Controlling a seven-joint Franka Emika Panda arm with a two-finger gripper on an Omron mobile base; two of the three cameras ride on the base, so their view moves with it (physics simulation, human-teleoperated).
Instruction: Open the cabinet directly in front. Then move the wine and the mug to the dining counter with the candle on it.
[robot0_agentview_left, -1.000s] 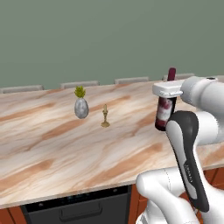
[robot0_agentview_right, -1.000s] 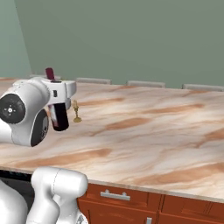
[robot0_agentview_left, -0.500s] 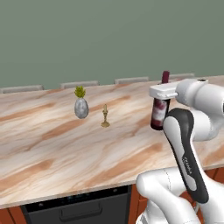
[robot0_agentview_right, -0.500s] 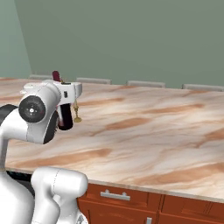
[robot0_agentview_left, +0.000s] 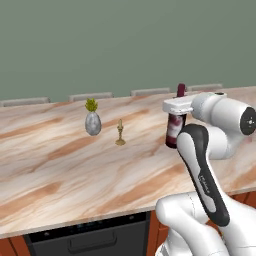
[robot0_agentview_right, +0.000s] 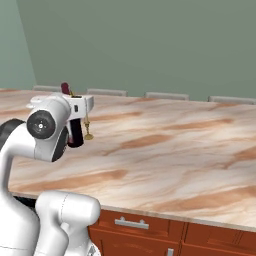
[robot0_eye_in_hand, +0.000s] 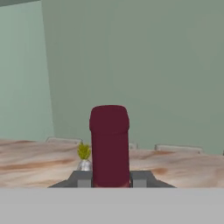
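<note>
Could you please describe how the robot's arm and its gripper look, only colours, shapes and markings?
The arm is glossy white with rounded, tube-like links. One link carries a dark grey panel with small pale lettering. A joint cap is a dark disc with a lighter centre. The gripper has a white box-shaped hand and two small dark grey fingers. No cables are visible.

Your arm rises from the base, bends at the dark elbow and reaches forward with the wrist level. In the left base view your gripper (robot0_agentview_left: 176, 111) sits at the end of the white hand, jaws closed on the neck of the wine (robot0_agentview_left: 174, 128). In the hand view both fingers (robot0_eye_in_hand: 83, 180) press the dark red capsule between them.
</note>
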